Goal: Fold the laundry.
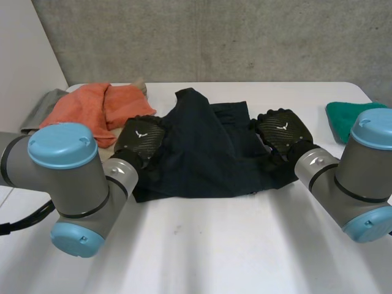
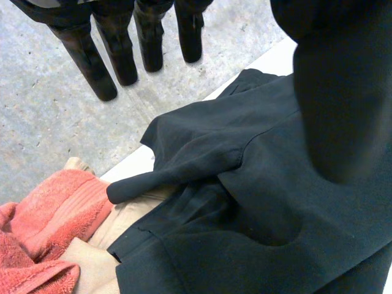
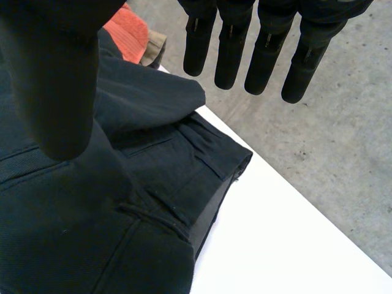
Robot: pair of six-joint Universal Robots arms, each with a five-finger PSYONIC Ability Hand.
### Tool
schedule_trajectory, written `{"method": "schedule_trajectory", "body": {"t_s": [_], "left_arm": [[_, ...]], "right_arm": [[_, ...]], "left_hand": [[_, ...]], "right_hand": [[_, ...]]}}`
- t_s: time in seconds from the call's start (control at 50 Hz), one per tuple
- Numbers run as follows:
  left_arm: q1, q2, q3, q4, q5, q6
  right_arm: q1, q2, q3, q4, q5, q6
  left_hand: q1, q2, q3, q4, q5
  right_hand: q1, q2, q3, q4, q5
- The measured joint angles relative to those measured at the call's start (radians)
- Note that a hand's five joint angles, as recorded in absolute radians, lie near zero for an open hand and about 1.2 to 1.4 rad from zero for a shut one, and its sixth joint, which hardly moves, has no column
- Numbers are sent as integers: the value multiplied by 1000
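Observation:
A dark navy garment (image 1: 202,153) with a waistband and pockets lies partly folded at the middle of the white table (image 1: 214,245). My left hand (image 1: 139,139) hovers over its left edge, fingers (image 2: 98,61) straight and apart from the cloth (image 2: 257,202), holding nothing. My right hand (image 1: 280,131) hovers over the garment's right edge, its fingers (image 3: 245,55) straight too, above the waistband (image 3: 208,159). Neither hand grips the cloth.
An orange towel (image 1: 92,107) lies at the back left on a beige cloth (image 2: 92,263), with a grey cloth (image 1: 43,109) beside it. A green cloth (image 1: 346,116) sits at the back right. A concrete wall stands behind the table.

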Motion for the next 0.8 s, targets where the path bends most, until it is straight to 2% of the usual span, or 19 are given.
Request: {"method": "schedule_trajectory", "body": {"t_s": [0.02,0.14,0.24,0.26,0.28,0.34,0.38,0.42,0.46,0.54,0.62,0.72,0.8], "left_arm": [[2,5,0,-1,1,2],[9,60,4,-46,23,22],[13,125,1,-153,68,51],[15,153,-5,-227,100,62],[15,153,-5,-227,100,62],[20,189,-18,-371,157,73],[22,193,-21,-414,171,73],[25,195,-27,-498,192,71],[27,188,-29,-551,202,67],[31,150,-24,-608,206,59],[36,86,-3,-611,202,53],[41,13,37,-596,197,50],[45,-41,86,-580,185,51]], "right_arm": [[-6,-2,-5,3,-3,7],[-33,-25,-44,75,-12,6],[-69,-57,-83,227,-21,-44],[-97,-73,-101,344,-31,-95],[-97,-73,-101,344,-31,-95],[-143,-89,-113,538,-54,-196],[-158,-91,-109,591,-63,-230],[-186,-93,-91,678,-89,-296],[-203,-92,-68,717,-111,-338],[-217,-81,-19,725,-146,-385],[-205,-44,17,654,-164,-392],[-174,8,21,522,-168,-355],[-143,44,-3,401,-165,-292]], "left_hand": [[-241,-230,-231,-227,-210],[-242,-245,-241,-237,-212],[-238,-244,-240,-235,-212],[-208,-218,-215,-209,-189],[-208,-218,-215,-209,-189],[61,18,18,37,38],[145,106,93,112,113],[340,299,290,306,305],[390,360,358,373,371],[394,379,376,394,388],[346,340,339,355,354],[136,135,142,150,152],[26,14,16,19,20]], "right_hand": [[0,0,0,2,17],[1,1,1,6,25],[107,110,98,114,126],[151,156,145,157,167],[151,156,145,157,167],[278,281,264,276,286],[340,345,326,337,347],[427,430,418,432,438],[442,450,439,453,460],[444,454,445,461,468],[444,454,446,462,469],[394,399,390,405,412],[244,236,232,238,242]]}}
